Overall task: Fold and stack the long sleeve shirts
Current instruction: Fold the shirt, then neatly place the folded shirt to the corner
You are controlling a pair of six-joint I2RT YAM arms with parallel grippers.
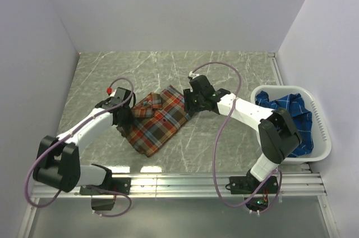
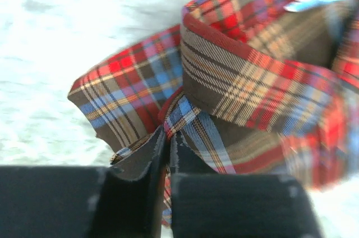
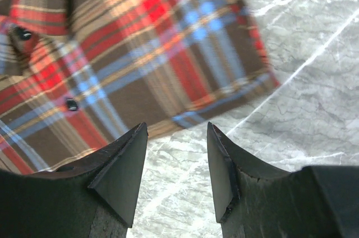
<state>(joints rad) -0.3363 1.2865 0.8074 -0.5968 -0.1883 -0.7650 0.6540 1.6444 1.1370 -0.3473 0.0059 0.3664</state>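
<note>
Red-orange checks: the red plaid shirt (image 1: 160,120) lies mid-table (image 1: 224,75) in the top view as a lumpy rectangle, partly folded at best. My left pincer (image 1: 122,115) is on its 9 o'clock edge and my right pincer (image 1: 189,102) is at its 2 o'clock corner. The blue plaid shirt (image 1: 289,111) is heaped in the white basket (image 1: 321,131) at 3 o'clock, with neither pincer near it. No stack anywhere.

Left wrist: jaws all but together, the shirt's edge pinched between the fingers (image 2: 140,159). The collar (image 2: 247,64) stands up at 1 o'clock of the grip.

Right wrist: jaws apart, nothing between them, bare table under the gap. The shirt's corner is at 2 o'clock, dark buttons (image 3: 71,104) at 10 o'clock.

My read: first shirt is mid-fold. The blue one needs pulling out and folding, then stacking. Well under half done.
</note>
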